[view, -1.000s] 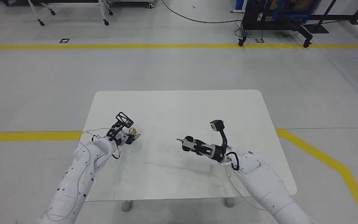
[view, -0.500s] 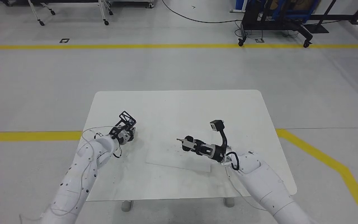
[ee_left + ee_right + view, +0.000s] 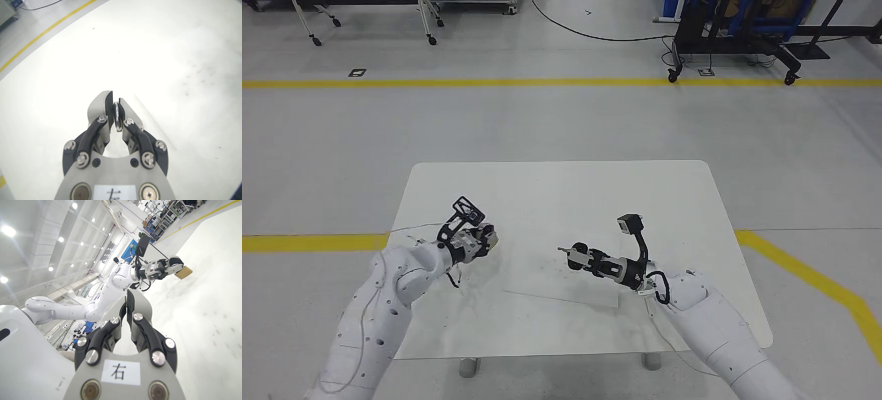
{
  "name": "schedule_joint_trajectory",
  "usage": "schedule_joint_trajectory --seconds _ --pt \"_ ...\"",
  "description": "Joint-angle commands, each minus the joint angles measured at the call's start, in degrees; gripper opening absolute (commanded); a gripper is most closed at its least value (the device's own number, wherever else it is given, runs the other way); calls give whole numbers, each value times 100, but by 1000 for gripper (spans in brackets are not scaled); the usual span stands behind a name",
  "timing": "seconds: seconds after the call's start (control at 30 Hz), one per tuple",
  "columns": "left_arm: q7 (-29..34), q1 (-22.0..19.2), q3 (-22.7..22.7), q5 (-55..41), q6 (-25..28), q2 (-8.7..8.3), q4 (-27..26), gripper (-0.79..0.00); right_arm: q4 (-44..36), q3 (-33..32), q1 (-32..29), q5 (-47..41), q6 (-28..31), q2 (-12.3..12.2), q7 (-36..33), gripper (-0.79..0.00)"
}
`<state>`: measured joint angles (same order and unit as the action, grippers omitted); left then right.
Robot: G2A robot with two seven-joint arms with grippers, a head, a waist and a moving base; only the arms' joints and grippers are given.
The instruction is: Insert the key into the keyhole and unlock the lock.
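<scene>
- Gripping the lock point(image 3: 183, 273) by its steel shackle point(image 3: 116, 117), the left pincer point(image 3: 114, 101) is clenched and holds the brass body clear above the table point(image 3: 642, 200), on the robot's left side.
- The right pincer point(image 3: 128, 296) is pressed closed over the middle of the table, well apart from the lock. In the top view a thin sliver sticking out of its tip looks like the key point(image 3: 562, 251), aimed toward the lock.
- The lock is probably dense, rigid and heavy for its bulk. A smooth round shackle between flat pads may let the body swing or pivot once the key pushes on it. A hold across the body's flat sides would resist twisting better.
- The key is likely light, stiff and slick. It is best pinched flat on its bow with the blade left free, and it could slip round under turning force.
- Which face of the lock carries the keyhole cannot be told.
- Each pincer's base plate carries a white sticker point(image 3: 114, 192) with one dark character. No marking is legible on the lock.
</scene>
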<state>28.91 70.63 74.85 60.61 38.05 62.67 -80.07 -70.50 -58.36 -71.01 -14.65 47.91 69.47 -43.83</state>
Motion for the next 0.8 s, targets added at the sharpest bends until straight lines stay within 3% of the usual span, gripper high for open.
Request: schedule_joint_trajectory --seconds 0.0,0.13,0.27,0.57,0.77 --pt "322 28 56 -542 224 -21 -142 -785 0 0 0 0 0 0 0 -785" --pt "839 123 21 -1036 612 -66 -525 -785 0 0 0 0 0 0 0 -785" --pt "921 253 -197 -799 402 -63 -858 -785 0 0 0 0 0 0 0 -785" --pt "-181 218 -1037 716 -718 85 -585 -785 0 0 0 0 0 0 0 -785" --pt "-383 34 -1298 806 -924 161 -279 -785 0 0 0 0 0 0 0 -785"
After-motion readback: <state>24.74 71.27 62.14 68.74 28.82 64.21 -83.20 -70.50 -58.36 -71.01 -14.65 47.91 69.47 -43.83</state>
